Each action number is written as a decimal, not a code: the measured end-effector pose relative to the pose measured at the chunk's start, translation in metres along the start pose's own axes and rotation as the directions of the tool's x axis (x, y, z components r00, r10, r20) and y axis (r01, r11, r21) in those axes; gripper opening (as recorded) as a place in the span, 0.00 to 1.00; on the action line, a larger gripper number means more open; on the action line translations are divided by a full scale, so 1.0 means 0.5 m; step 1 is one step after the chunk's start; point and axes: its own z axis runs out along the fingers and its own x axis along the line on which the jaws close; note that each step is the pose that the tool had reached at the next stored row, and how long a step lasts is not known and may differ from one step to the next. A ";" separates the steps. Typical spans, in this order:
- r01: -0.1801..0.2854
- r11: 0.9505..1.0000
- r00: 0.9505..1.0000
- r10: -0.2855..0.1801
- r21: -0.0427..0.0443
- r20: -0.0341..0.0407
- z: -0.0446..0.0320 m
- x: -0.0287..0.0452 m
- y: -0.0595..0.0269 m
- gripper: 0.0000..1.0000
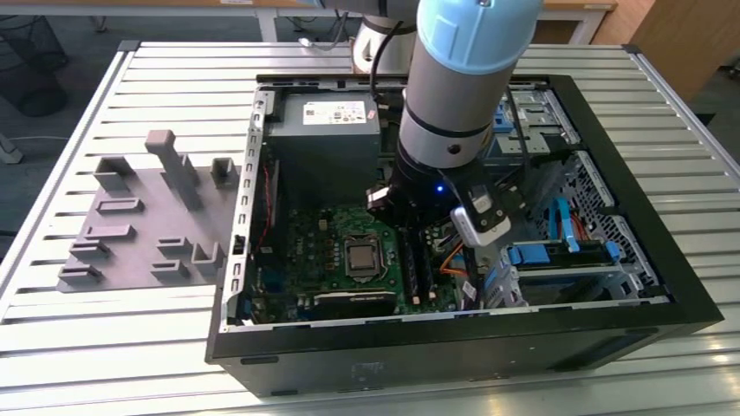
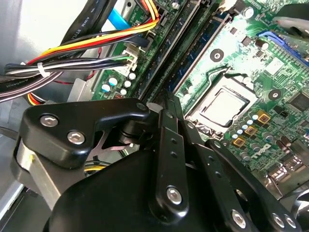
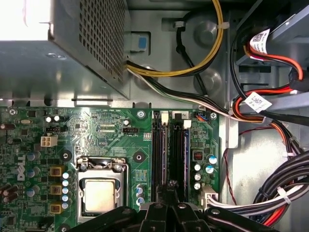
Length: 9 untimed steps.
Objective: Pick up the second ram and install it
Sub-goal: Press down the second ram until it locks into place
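My gripper (image 3: pixel 170 185) is down inside the computer case, its black fingers (image 2: pixel 166 113) shut together with nothing visible between them. The tips are at the end of the two long memory slots on the green motherboard (image 3: pixel 111 140). A dark narrow stick stands in the slot (image 3: pixel 178 150) nearer the cables, and it looks like the second ram (image 2: pixel 161 65). The neighbouring slot (image 3: pixel 159 150) also holds a dark strip. I cannot tell which of the two the fingertips touch. In the exterior view the arm (image 1: pixel 445 147) hides the gripper above the slots (image 1: pixel 417 260).
The black case wall (image 1: pixel 439 347) rings the work area. A grey power supply (image 1: pixel 324 130) sits at the far end, and bundles of coloured cables (image 3: pixel 270 145) run beside the slots. The processor socket (image 3: pixel 99 193) lies close by. A grey fixture (image 1: pixel 151 217) with upright blocks stands outside the case, at the exterior view's left.
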 end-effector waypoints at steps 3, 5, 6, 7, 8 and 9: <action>0.000 1.000 1.000 0.000 -0.001 0.000 0.004 0.000 0.000 0.11; 0.000 1.000 1.000 0.000 0.000 0.000 0.007 0.000 0.000 0.11; 0.000 1.000 1.000 0.000 0.000 0.000 0.008 0.000 0.000 0.11; 0.000 1.000 1.000 0.000 0.000 0.000 0.008 0.000 0.000 0.11; 0.000 1.000 1.000 0.000 0.000 0.000 0.009 0.000 0.000 0.11; 0.000 1.000 1.000 0.000 -0.001 0.000 0.008 0.000 0.000 0.11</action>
